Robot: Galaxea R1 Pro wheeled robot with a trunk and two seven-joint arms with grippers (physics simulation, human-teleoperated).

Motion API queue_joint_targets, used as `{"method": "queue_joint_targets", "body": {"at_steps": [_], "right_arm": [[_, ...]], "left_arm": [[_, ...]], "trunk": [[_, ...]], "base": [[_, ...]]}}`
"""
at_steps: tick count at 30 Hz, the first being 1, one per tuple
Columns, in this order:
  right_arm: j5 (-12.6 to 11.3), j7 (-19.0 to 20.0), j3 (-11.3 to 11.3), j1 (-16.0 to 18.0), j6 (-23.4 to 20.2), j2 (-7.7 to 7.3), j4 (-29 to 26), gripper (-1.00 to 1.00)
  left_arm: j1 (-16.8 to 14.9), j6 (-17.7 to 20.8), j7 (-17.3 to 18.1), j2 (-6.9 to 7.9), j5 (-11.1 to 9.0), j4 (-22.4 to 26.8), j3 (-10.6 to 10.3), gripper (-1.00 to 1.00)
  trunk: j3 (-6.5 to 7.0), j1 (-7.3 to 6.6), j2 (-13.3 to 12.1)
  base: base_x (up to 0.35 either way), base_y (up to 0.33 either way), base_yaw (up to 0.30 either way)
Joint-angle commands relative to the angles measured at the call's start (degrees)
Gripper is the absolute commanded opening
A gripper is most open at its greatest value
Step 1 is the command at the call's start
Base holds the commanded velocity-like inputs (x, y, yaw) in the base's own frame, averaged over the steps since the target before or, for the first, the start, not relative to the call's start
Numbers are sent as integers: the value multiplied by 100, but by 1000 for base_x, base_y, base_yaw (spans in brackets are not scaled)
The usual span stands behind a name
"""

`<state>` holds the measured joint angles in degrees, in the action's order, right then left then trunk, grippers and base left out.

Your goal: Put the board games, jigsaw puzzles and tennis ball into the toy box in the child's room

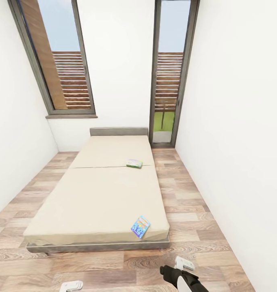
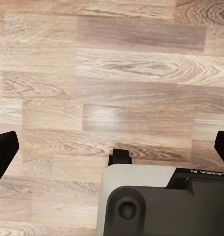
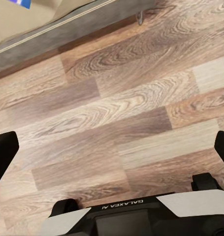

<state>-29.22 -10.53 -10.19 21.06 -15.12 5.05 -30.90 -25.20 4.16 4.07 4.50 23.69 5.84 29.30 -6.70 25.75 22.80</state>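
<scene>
Two board games lie on the bed (image 1: 94, 194). A green-white box (image 1: 134, 163) rests near the middle of the mattress's right side. A blue printed box (image 1: 140, 226) sits at the near right corner, close to the edge; its blue corner (image 3: 20, 2) also peeks into the right wrist view. My right gripper (image 3: 112, 147) hangs open over the wood floor just short of the bed's grey frame (image 3: 67, 27), with nothing between its fingers (image 3: 3, 152). My left gripper (image 2: 112, 145) is open too, over bare floor. The table, toy box, jigsaw puzzles and tennis ball are out of view.
White walls close in on both sides of the bed, with a strip of plank floor (image 1: 187, 194) along its right and a narrower one on its left. Tall grey-framed windows (image 1: 169, 73) stand behind the headboard (image 1: 118, 131). My right arm (image 1: 181, 278) shows low in the head view.
</scene>
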Motion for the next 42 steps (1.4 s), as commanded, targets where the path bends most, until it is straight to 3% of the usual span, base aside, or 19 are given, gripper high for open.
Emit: {"method": "queue_joint_targets", "body": {"at_steps": [1,30,38,42], "right_arm": [[-58,-54,-35,4,-19,-5,-12,100],[-58,-54,-36,4,-9,-4,-12,100],[-60,-54,-35,4,-9,-4,-12,100],[-58,-54,-37,4,-5,-4,-12,100]], "left_arm": [[-2,33,34,-2,47,13,49,100],[-8,61,39,14,-8,26,86,100],[-45,224,33,51,-64,78,147,100],[-79,396,36,67,-71,117,155,100]], "trunk": [[-12,3,12],[-12,3,12],[-12,3,12],[-84,91,173]], "base": [[-2,18,-1],[-91,62,0],[-3,1,0],[0,0,0]]}}
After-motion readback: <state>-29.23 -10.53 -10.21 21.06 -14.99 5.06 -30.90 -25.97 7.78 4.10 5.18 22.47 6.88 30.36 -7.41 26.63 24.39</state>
